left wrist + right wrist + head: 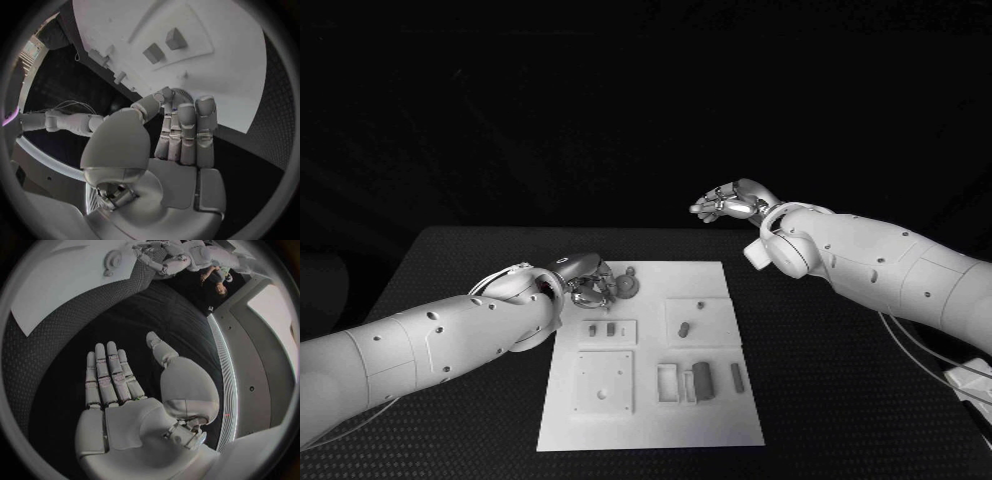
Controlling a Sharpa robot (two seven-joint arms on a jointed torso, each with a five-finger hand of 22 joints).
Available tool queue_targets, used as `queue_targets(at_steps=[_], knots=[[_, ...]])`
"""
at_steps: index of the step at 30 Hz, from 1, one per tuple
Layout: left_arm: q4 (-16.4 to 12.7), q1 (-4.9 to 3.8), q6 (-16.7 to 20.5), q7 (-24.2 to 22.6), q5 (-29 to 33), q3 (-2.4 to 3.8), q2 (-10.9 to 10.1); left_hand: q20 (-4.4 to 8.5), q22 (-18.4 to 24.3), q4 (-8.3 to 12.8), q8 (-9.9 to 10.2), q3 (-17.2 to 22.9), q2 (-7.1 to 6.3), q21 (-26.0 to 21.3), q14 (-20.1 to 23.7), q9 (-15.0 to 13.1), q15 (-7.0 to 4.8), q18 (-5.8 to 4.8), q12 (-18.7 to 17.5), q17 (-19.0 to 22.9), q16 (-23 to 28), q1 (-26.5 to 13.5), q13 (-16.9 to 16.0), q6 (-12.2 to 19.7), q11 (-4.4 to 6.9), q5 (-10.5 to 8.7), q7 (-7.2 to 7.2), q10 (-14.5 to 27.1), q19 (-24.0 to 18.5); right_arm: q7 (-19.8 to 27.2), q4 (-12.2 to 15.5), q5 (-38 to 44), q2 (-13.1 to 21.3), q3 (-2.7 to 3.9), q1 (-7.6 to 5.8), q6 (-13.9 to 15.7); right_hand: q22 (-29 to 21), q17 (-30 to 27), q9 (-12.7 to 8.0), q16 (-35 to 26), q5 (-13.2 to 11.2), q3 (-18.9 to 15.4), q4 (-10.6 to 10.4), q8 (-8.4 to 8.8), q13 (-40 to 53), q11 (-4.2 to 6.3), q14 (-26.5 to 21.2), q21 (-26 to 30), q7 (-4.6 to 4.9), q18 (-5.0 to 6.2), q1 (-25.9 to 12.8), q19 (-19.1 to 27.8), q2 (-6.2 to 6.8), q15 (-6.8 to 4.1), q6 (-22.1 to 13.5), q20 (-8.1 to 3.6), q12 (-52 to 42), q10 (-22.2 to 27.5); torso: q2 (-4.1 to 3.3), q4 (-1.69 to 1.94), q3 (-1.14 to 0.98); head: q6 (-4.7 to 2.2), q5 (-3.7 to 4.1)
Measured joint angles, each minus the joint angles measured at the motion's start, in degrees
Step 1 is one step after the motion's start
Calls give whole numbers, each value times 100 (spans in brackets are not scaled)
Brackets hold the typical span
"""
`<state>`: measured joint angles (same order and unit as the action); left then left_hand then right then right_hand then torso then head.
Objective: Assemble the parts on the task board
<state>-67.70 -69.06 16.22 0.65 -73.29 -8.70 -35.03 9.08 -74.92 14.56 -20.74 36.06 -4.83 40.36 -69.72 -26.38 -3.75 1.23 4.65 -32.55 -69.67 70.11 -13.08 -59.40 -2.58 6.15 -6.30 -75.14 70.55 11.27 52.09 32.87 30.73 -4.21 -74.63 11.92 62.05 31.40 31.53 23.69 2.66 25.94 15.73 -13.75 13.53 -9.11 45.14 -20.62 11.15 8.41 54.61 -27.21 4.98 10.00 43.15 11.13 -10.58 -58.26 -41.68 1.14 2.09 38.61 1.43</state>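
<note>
Task board [711,420] lies on black table [459,260]; both hands' fingers apart, holding nothing.

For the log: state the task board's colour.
White task board, clearest in the head view.

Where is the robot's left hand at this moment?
In the head view, the left hand is over the far left corner of the task board, beside a round gear-like part.

Black table [473,255] w/ white task board [711,420] flat at centre, directly on it
</note>
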Motion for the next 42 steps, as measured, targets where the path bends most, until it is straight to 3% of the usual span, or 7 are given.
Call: queue_targets(at_steps=[15,42], knots=[[7,0,-454,20,87,-3,-137,-10,1,7,29,-8,31,0,-8,-9,10,1,-6,5,0,-32,1,25,-19,5,5,-20,9,-1,4,-3,9,0,0,0,0,5,0,0,0,0,0,0,-11,0,0,0,0,0,0,0,0,0,0,0,0,0,-2,-7,0,30,20],[149,-2,-463,0,55,-2,-23,-22,2,31,29,0,24,0,-23,-8,-2,3,-28,4,-22,-36,-9,24,-18,1,-15,-18,20,-1,4,-5,5,0,0,-1,4,8,-4,0,0,0,0,0,-16,0,0,0,0,0,0,0,0,0,0,0,0,0,-4,-10,-3,23,30]])
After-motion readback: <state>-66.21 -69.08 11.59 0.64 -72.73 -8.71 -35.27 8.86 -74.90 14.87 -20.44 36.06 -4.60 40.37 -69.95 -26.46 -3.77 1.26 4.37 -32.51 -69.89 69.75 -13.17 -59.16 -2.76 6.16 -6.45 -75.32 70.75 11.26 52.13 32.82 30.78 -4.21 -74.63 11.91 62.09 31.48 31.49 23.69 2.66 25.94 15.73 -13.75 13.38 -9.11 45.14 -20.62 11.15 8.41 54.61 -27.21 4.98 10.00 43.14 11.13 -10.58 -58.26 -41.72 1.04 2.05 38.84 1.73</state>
